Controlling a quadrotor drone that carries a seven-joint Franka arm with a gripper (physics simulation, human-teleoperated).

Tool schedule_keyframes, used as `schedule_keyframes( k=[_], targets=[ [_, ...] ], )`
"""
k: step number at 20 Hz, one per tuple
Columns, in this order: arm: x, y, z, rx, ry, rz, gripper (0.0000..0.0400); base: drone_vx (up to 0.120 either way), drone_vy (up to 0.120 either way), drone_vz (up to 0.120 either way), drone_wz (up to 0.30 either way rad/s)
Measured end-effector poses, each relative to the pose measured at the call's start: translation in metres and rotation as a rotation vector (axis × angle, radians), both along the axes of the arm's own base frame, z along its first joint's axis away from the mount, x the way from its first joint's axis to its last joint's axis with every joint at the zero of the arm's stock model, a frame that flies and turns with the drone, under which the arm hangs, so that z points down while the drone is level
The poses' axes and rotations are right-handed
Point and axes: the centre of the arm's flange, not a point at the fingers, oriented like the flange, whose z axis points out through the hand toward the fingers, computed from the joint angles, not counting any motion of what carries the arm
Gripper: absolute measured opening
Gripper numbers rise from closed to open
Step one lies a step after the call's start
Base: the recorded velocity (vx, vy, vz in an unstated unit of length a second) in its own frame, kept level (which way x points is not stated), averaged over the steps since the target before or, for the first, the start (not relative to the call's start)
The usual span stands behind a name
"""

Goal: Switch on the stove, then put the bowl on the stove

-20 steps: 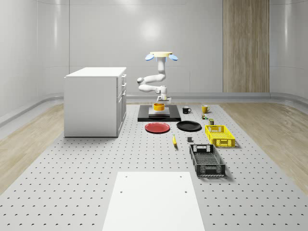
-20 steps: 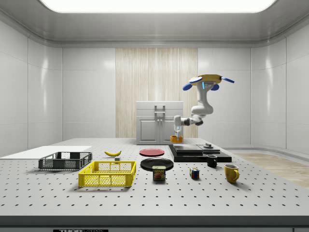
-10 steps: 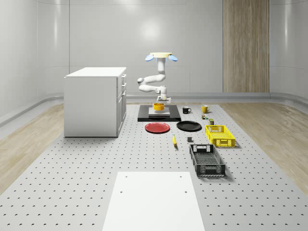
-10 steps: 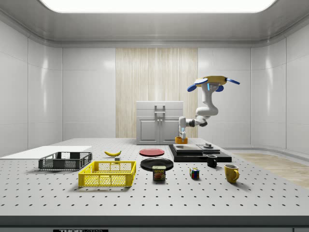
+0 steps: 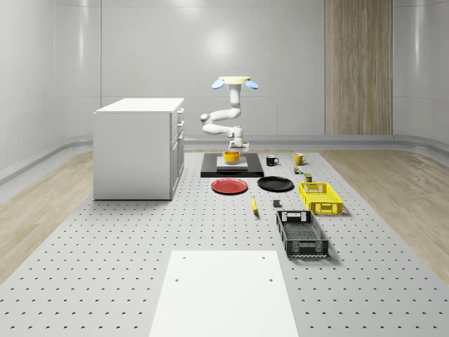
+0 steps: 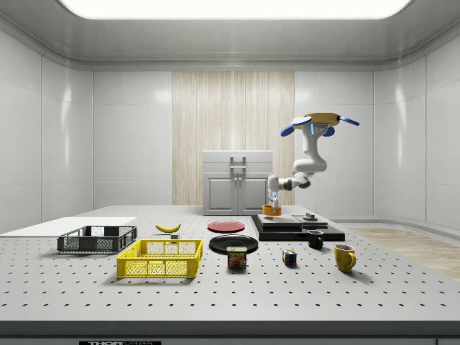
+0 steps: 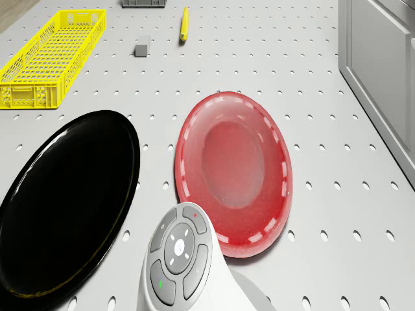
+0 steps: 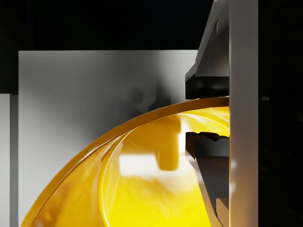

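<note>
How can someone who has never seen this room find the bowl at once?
Find the white cabinet; beside it on the table lies the flat black stove. The bowl hangs just above the stove's pale plate, its rim pinched by the gripper of the drone hovering above. It is the stove's only yellow-orange thing.

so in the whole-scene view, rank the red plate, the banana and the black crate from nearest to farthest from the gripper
The gripper is at the yellow bowl just above the stove, with the drone hovering above.
1. Red plate, just in front of the stove.
2. Banana, farther toward the camera.
3. Black crate, farthest, toward the view's right.
</note>
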Motion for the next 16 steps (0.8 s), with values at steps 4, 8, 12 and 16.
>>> schedule_keyframes(
  k=[4, 8, 12, 16],
  targets=[
    [0.0, 0.0, 0.01, 0.0, 0.0, 0.0, 0.01, 0.0, 0.0, 0.0, 0.0],
    [0.0, 0.0, 0.017, 0.0, 0.0, 0.0, 0.0232, 0.0, 0.0, 0.0, 0.0],
    [0.0, 0.0, 0.01, 0.0, 0.0, 0.0, 0.0338, 0.0, 0.0, 0.0, 0.0],
    [0.0, 0.0, -0.003, 0.0, 0.0, 0.0, 0.0377, 0.0, 0.0, 0.0, 0.0]
  ],
)
